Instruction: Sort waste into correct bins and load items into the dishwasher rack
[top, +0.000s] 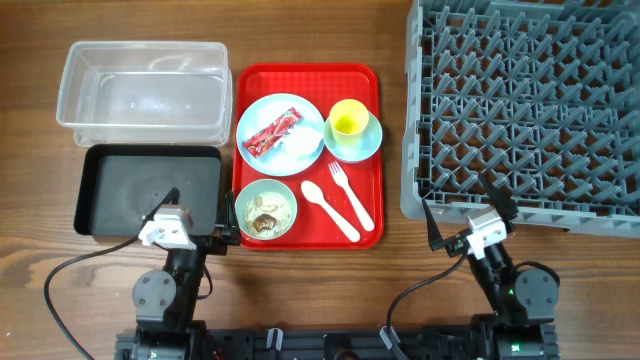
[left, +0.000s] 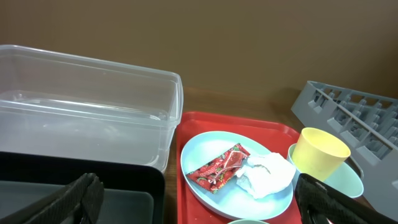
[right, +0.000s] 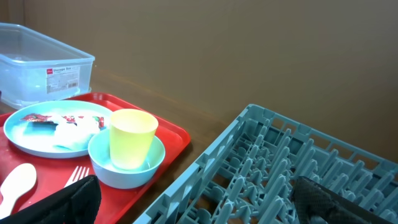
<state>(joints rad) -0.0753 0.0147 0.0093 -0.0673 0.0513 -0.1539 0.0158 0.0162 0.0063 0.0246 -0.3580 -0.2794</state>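
Note:
On the red serving tray, a pale blue plate (top: 283, 120) holds a red wrapper (top: 272, 132) and a white tissue (left: 267, 174). A yellow cup (top: 348, 120) stands in a small blue bowl (top: 368, 140). The green bowl (top: 266, 208) contains beige food scraps (top: 264, 212). Beside it lie a white spoon (top: 328, 208) and fork (top: 350, 195). The clear tub (top: 140, 90) and black tray (top: 150, 190) sit left, the grey rack (top: 530, 100) right. My left gripper (top: 197, 212) is open over the black tray's near edge. My right gripper (top: 467, 208) is open at the rack's near-left corner. Neither holds anything.
The flat red serving tray (top: 365, 85) lies between the bins and the rack. A strip of bare wooden table runs along the front, where both arm bases stand. The rack's wall (right: 205, 168) rises close to the red tray's right edge.

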